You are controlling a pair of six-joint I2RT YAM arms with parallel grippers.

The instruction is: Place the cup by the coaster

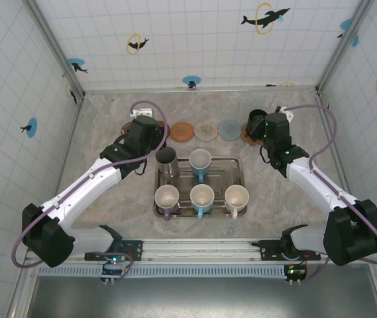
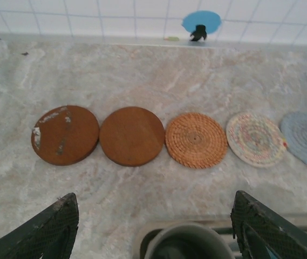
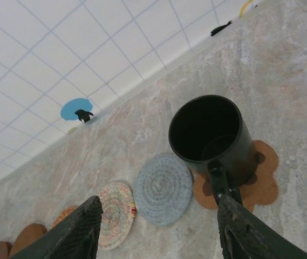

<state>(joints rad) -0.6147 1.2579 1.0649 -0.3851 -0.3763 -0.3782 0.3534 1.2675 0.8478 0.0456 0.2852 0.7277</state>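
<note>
The glossy black ceramic mug stands upright on a brown flower-shaped cork coaster at the right end of the coaster row, near the back wall. Its long axis is vertical and its mouth faces up. Its handle points back toward the right wrist camera, ending close to the right-hand finger in that view; I cannot tell whether they touch. From above, the wrist covers most of the mug and all of its handle.

The right gripper is spread wide, with 1 finger low on each side of the frame, and it holds nothing.

Beside the cork coaster lie a grey-blue woven round coaster and a pale multicoloured woven one. Then come a rattan disc and 2 plain brown discs (the leftmost one is scuffed with pale patches). All of them lie flat on the marbled grey surface.

In front of the row, a brushed-steel cup stands upright at the back-left corner of a metal tray. The left gripper hovers over it with its fingers parted wider than the cup's rim. The rim is cut off by the bottom edge of the wrist view, and the fingers are not visibly touching it. 4 light-coloured mugs also stand on the tray.
</note>
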